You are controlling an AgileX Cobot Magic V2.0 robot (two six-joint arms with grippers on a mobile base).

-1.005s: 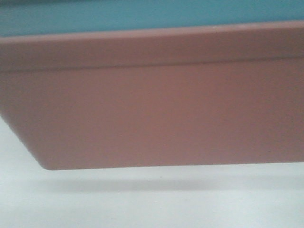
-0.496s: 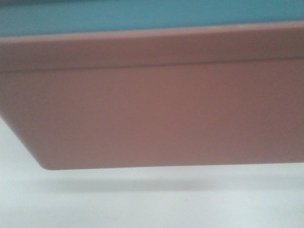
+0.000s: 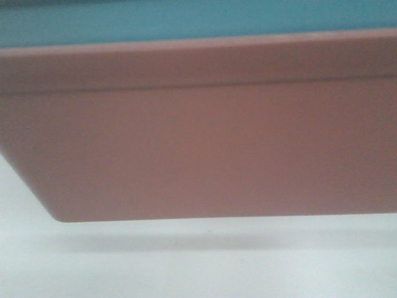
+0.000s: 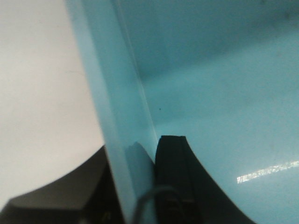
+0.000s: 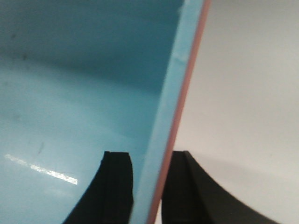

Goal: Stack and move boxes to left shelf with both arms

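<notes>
front view: the long side wall of the salmon-pink bin fills most of the frame, close and blurred; its rim runs as a raised band along the top.
nesting: the sky-blue bin sits inside the pink one and shows above the pink rim.
surface: a plain white desk lies below the bins, matte and unmarked.
shadow: a soft grey band lies on the desk under the pink bin, with a strip of pale surface between it and the bin's bottom edge.
bin attitude: the bottom edge runs nearly level; the left corner is rounded and slopes up towards the rim.
left end effector: its two black fingers straddle the blue bin's side wall, one inside the bin and one outside, pressed against the wall and pinching it.
right end effector: pinching the opposite wall, with one finger against the blue inner face and one outside, next to the thin pink edge.
blue bin interior: smooth floor with a streak of reflected light and a few small dark specks.
room: hidden by the bins in the front view; the wrist views show only pale white surface beyond the walls.
</notes>
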